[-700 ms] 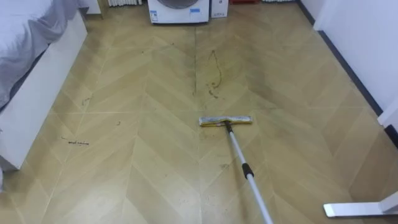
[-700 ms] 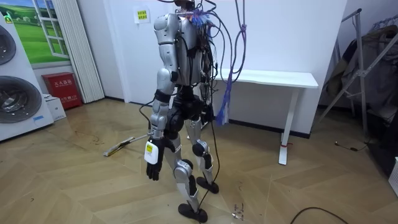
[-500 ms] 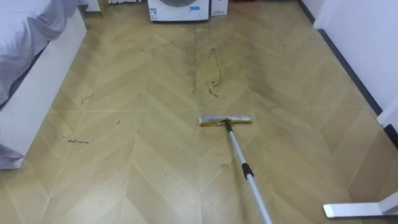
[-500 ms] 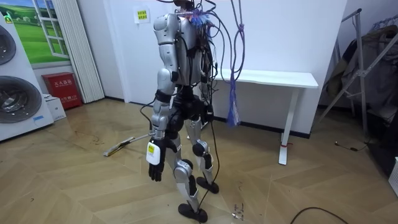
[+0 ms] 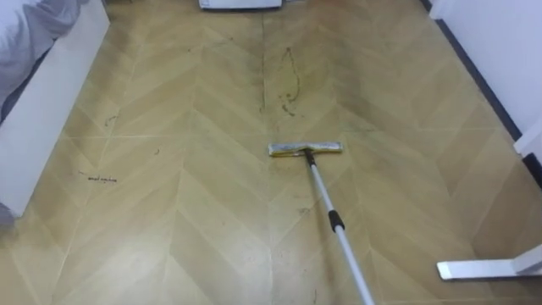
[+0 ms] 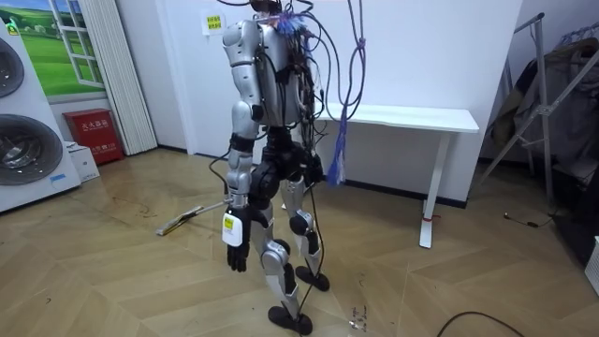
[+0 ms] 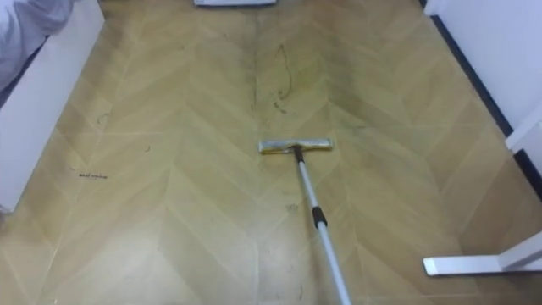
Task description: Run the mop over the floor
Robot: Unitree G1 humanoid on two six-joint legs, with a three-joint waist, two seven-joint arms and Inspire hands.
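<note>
A flat mop lies ahead of me on the wooden floor, its pale head crosswise. Its silver handle with a black collar runs back toward me and leaves the bottom edge of the picture. In the room view the mop reaches from the floor on the room view's left up to my waist. I stand upright facing the washing machine. My left hand hangs at my side, fingers relaxed and holding nothing. Dark squiggly marks stain the floor beyond the mop head.
A white bed base borders the left. A white wall with dark baseboard and a table foot close the right. A small streak of dirt lies left of the mop. To my right stands a white table.
The eye view has tipped downward, so the floor and mop sit higher in the picture. In the room view my torso has shifted slightly left. The mop itself has not moved.
</note>
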